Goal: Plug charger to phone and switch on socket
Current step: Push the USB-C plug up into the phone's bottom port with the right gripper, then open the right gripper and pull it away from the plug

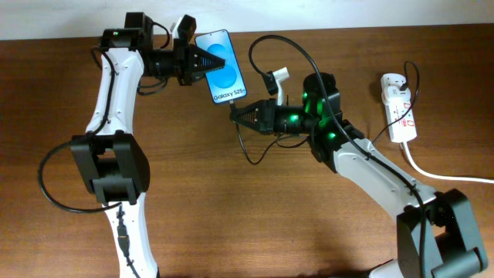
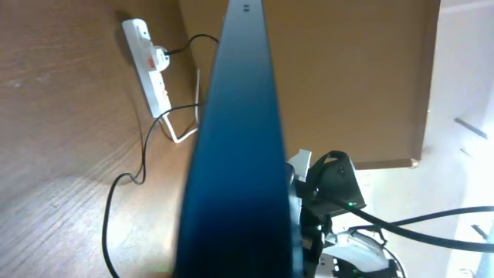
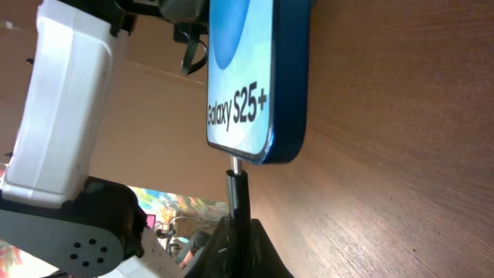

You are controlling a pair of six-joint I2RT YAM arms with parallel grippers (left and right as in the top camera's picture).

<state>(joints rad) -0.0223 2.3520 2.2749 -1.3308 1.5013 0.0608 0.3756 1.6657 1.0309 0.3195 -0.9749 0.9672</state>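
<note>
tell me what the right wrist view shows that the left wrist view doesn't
Only the right wrist view: the phone face-on, its screen reading "Galaxy S25+", and the charger plug held in the right tool, its metal tip at the phone's bottom edge. Whether it is fully seated cannot be told.
Only the left wrist view: the power strip with a plug in it, its white cord, the charger cable trailing over the wood, and the right arm.
Both: the phone, seen edge-on from the left wrist, and the brown table.
</note>
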